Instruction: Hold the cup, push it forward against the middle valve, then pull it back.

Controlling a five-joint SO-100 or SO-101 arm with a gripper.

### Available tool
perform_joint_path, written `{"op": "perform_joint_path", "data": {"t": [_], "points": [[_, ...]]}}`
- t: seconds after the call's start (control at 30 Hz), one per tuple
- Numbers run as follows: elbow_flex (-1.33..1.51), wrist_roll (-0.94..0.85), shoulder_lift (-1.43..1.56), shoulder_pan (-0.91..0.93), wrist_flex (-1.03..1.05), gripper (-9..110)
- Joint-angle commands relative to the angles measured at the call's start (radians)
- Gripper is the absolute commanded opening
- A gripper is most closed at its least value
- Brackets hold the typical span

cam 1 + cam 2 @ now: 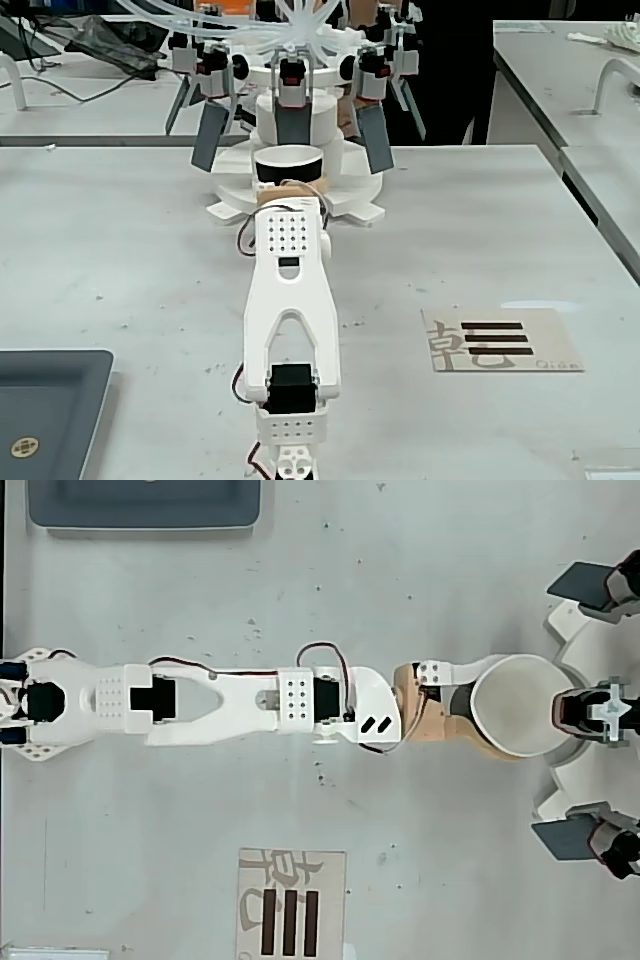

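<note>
The cup (272, 172), black outside with a white rim and interior, stands in front of the white dispenser. My gripper (500, 708) is shut on the cup (520, 715), one white finger (462, 672) and one tan finger (450, 730) hugging its sides. In the fixed view the arm hides most of the gripper (288, 182). The middle valve (293, 125) hangs upright just beyond the cup, its dark paddle reaching down to the far rim. From above, the valve head (590, 708) sits right at the cup's rim and seems to touch it.
Slanted grey paddles flank the middle one (210, 135) (372, 135), also seen from above (585, 583) (570, 838). The white dispenser base (225, 208) spreads around the cup. A dark tray (45, 400) and a printed card (505, 340) lie on the table.
</note>
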Motion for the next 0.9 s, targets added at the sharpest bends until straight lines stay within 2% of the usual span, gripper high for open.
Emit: {"op": "perform_joint_path", "data": {"t": [0.0, 0.4, 0.87], "points": [[0.046, 0.008, 0.089, -0.011, -0.023, 4], [0.759, -0.005, 0.614, -0.009, -0.247, 3], [0.894, -0.008, 0.736, -0.011, -0.270, 4]]}}
